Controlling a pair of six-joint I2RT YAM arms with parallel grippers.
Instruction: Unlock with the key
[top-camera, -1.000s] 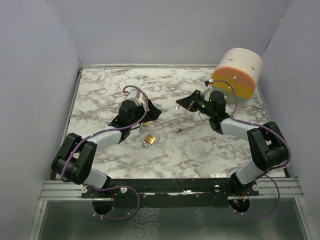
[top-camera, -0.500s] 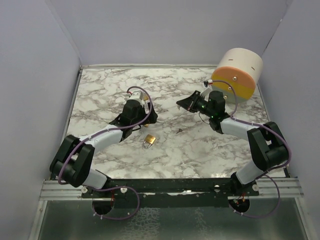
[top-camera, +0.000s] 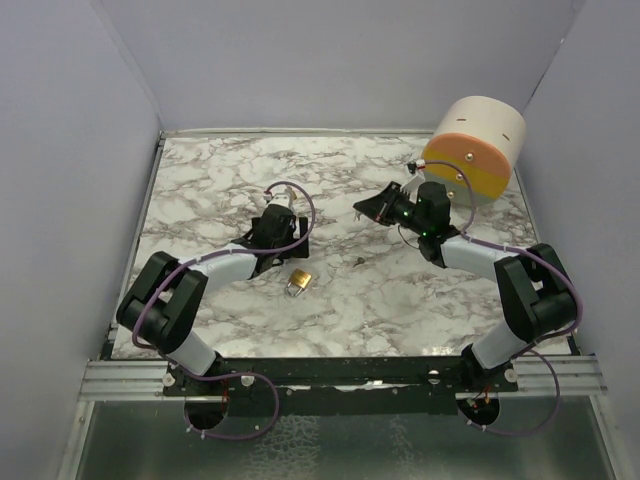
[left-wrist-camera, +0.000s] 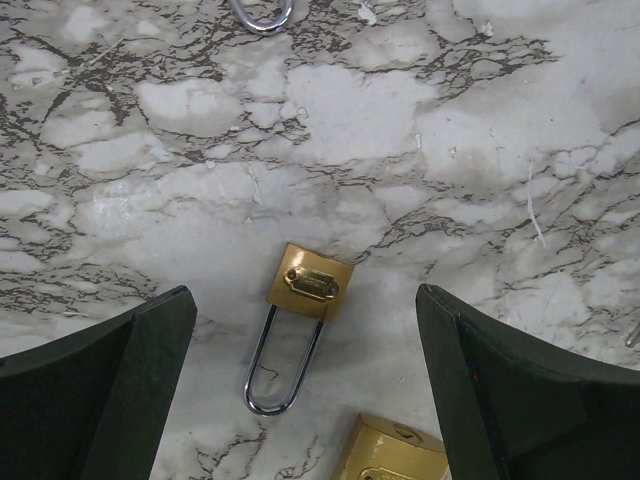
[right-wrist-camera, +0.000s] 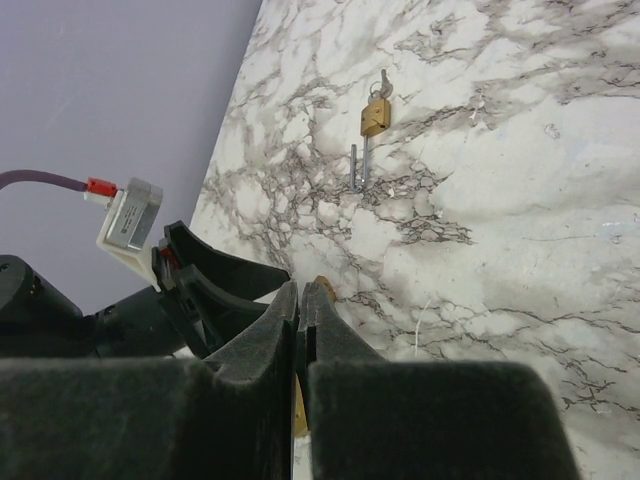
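In the left wrist view a brass padlock (left-wrist-camera: 310, 283) with a long steel shackle lies flat on the marble. My left gripper (left-wrist-camera: 305, 296) hangs open above it, one dark finger on each side. The corner of a second brass padlock (left-wrist-camera: 395, 455) shows at the bottom edge. In the top view my left gripper (top-camera: 281, 238) hovers just behind a padlock (top-camera: 298, 281). A small dark metal piece (top-camera: 358, 261) lies to its right. My right gripper (top-camera: 368, 208) is shut above the table; a small key hangs from its fingertips (right-wrist-camera: 285, 310).
A white cylinder (top-camera: 480, 148) with an orange and yellow face lies at the back right. Another small padlock (right-wrist-camera: 375, 116) lies far off in the right wrist view. A steel ring (left-wrist-camera: 262, 14) sits at the left wrist view's top edge. Grey walls enclose the table.
My left gripper has turned and come down over the padlock, still open. The right arm has barely moved.
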